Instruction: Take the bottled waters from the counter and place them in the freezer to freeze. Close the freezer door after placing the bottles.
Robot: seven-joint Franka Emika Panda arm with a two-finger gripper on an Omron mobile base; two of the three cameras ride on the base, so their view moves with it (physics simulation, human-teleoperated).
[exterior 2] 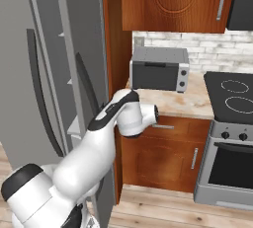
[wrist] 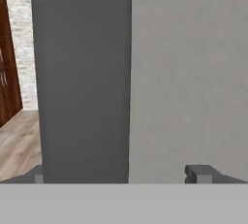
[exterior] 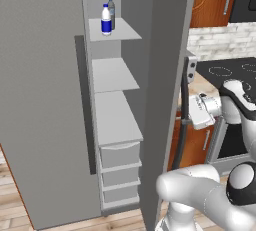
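The bottled waters stand side by side on the freezer's top shelf: the white one with the blue label point(exterior: 106, 20) in front, the grey one point(exterior: 111, 12) just behind it. The freezer point(exterior: 116, 80) stands open, its pale shelves showing. The freezer door point(exterior: 169, 75) is swung out, seen edge-on, with its dark bar handle point(exterior: 184, 125) on the outer face. My gripper point(exterior: 190, 71) is open on the outer side of the door, close to the handle, holding nothing. In the hand view the gripper point(wrist: 118, 174) faces the grey door point(wrist: 189, 72) at close range.
The counter point(exterior 2: 173, 102) carries a grey toaster oven point(exterior 2: 159, 68), to the right of the freezer. A black stovetop point(exterior 2: 232, 96) with an oven lies further right. Wooden cabinets hang above. The other grey door point(exterior: 40, 100) stays shut on the left.
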